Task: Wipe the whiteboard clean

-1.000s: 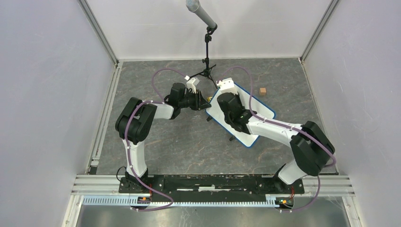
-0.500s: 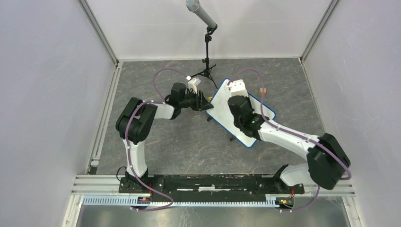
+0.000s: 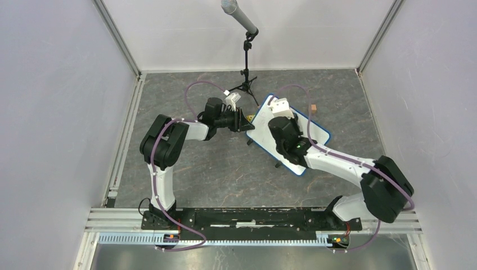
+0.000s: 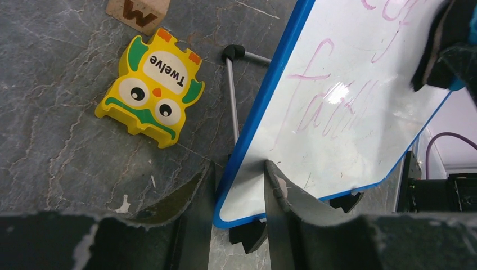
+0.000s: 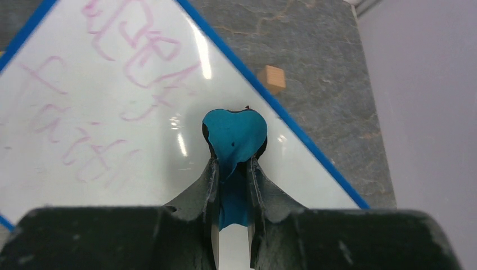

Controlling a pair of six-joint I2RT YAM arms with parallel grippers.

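Two grips | left gripper (image 4: pixel 238 171): whiteboard (image 4: pixel 343 112) rim | right gripper (image 5: pixel 232 164): blue eraser (image 5: pixel 235 132)

Your surface (image 3: pixel 197 169) is grey and stone-patterned, with pale veins. On it you have a yellow owl toy (image 4: pixel 151 88) marked "Twelve" lying flat and a lettered wooden block (image 4: pixel 138 9) just beyond it. A small wooden cube (image 3: pixel 313 107) sits toward the far right, and a microphone stand (image 3: pixel 246 87) stands at the back centre.
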